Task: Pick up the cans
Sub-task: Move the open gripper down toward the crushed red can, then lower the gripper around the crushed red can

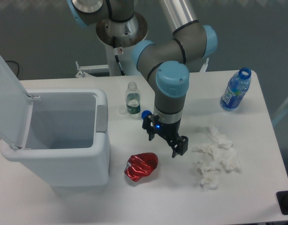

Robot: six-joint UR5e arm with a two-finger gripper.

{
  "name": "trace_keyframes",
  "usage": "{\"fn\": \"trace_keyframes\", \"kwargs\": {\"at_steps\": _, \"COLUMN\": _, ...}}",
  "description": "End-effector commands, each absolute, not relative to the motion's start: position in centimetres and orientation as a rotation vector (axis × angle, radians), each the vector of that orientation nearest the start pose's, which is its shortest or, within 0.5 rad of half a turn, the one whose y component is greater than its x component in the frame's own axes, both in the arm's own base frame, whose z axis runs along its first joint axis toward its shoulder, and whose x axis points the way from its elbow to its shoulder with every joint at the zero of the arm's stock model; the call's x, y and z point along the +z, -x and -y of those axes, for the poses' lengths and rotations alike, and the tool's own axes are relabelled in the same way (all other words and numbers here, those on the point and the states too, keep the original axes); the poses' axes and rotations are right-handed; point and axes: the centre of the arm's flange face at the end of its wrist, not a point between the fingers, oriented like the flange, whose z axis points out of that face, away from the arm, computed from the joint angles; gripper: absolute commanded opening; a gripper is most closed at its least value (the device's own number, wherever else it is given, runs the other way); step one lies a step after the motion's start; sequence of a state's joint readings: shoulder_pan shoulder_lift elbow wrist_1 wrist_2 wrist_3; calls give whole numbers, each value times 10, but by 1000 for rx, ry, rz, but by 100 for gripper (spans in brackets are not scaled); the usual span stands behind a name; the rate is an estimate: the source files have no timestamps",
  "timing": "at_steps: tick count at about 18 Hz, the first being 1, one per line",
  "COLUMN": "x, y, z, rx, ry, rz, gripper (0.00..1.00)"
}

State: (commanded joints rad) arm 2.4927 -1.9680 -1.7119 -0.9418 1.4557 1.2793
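Observation:
A crushed shiny red can lies on the white table just right of the bin's front corner. My gripper hangs open above the table, up and to the right of the can, with nothing between its black fingers. One finger is near the bottle cap, the other points down toward the tissue side. A clear gap separates the gripper from the can.
A white bin with its lid raised stands at the left. A small clear bottle and a blue cap sit behind the gripper. Crumpled white tissue lies at the right, and a blue-labelled bottle stands at far right.

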Motion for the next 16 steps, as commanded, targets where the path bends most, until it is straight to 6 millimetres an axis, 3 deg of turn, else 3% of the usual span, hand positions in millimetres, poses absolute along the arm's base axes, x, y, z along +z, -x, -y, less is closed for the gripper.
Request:
{"fn": "trace_keyframes", "kwargs": {"at_steps": 8, "x": 228, "y": 394, "z": -480, "rx": -49, "ry": 2980, "rz": -519, "gripper": 100}}
{"fn": "trace_keyframes", "kwargs": {"at_steps": 16, "x": 220, "y": 401, "z": -484, "rx": -121, "ry": 2920, "rz": -444, "gripper": 100}}
